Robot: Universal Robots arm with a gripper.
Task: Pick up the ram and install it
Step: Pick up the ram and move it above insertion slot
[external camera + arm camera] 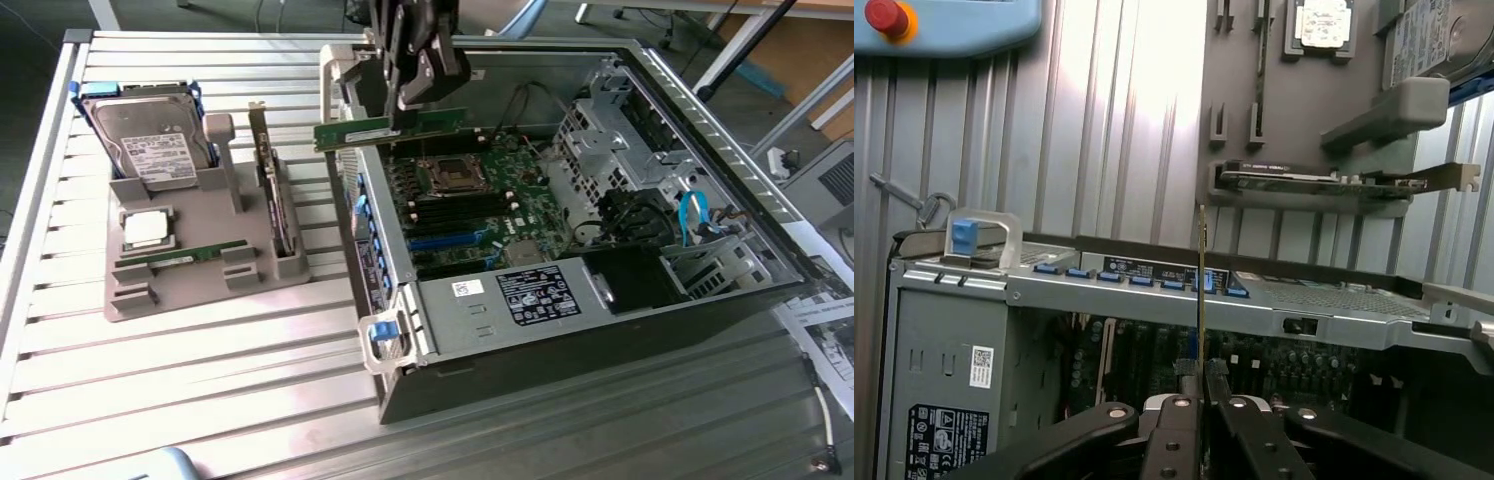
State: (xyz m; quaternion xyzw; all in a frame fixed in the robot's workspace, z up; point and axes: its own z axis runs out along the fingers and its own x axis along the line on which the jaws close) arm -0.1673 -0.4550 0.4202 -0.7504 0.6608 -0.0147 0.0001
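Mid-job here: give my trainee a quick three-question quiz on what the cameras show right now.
1. Short answer: how many green memory sticks lie in the grey holder?
2. True or false: the end effector is shut on the ram.
3. The ram hangs above: A) the grey holder, B) the open computer case, C) the table.

Key: 1) one, the spare stick; 2) true; 3) B.
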